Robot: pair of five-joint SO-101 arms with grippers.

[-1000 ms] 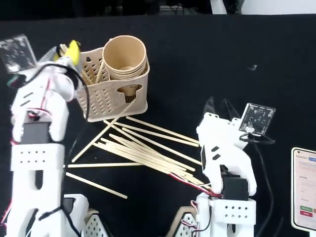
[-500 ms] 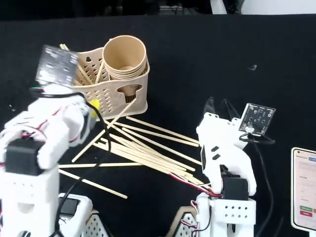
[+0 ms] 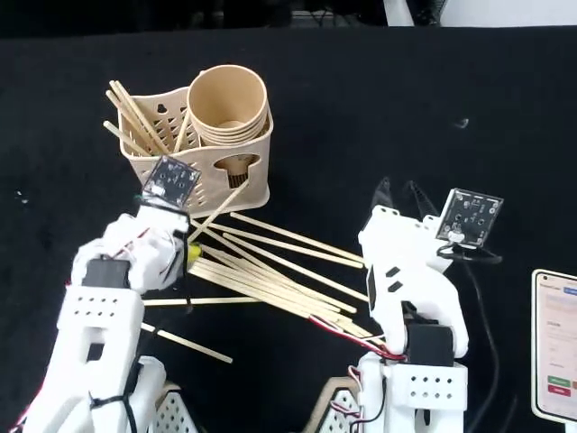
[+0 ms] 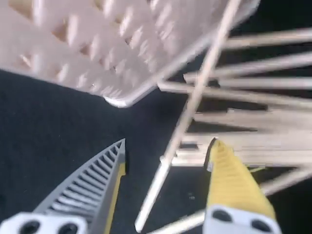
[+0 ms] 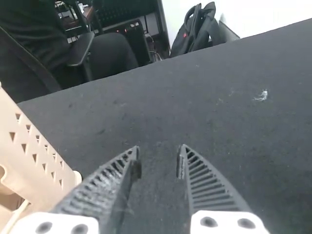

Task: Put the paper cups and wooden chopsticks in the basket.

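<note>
The left gripper [image 4: 168,158], jaws wide, hangs over the left end of the chopsticks [image 3: 270,275] on the counter [image 3: 379,99] — one leaning stick [image 4: 190,107] runs between them up to the basket [image 3: 194,176]. The right gripper [image 3: 397,191], slightly parted, stands farther off.

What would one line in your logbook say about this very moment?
left pincer: open, astride a chopstick by the basket | right pincer: open, empty | cups: stacked in basket | chopsticks: most on table
</note>
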